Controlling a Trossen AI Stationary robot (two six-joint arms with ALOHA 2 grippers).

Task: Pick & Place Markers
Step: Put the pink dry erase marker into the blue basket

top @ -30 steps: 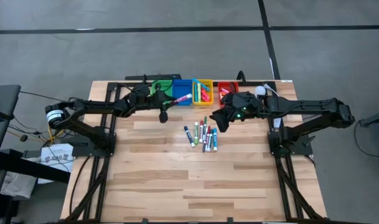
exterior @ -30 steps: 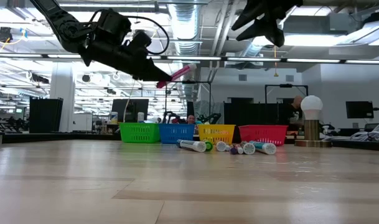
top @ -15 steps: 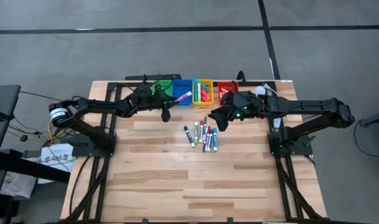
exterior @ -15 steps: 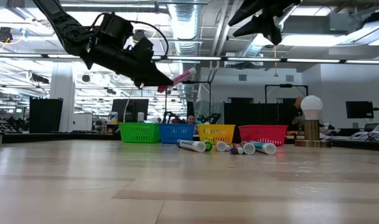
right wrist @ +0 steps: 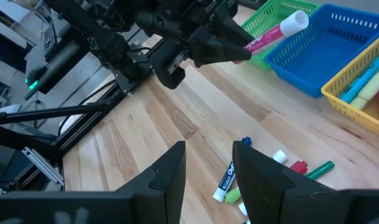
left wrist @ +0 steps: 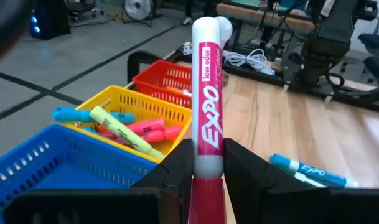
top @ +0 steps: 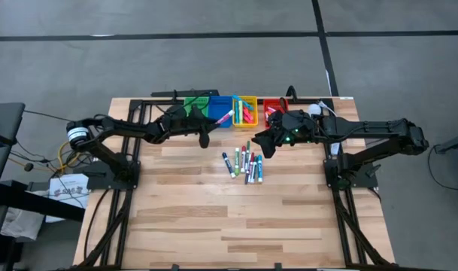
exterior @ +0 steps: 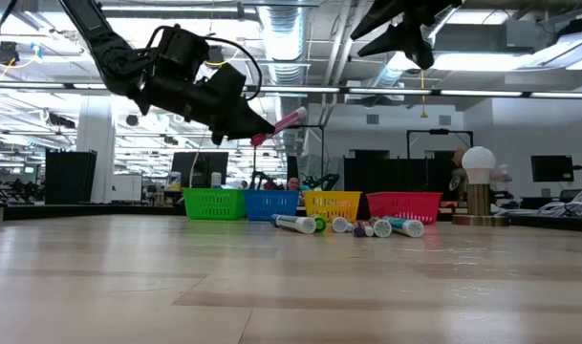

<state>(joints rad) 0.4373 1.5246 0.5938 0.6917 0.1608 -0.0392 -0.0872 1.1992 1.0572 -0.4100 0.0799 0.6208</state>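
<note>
Pink marker clamped in left pincer

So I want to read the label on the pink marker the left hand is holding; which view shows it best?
The left wrist view: the pink marker stands close between the left hand fingers, label readable. The high view and low view show only a small pink stick; the right wrist view shows it from farther off, over the blue bin.
</note>
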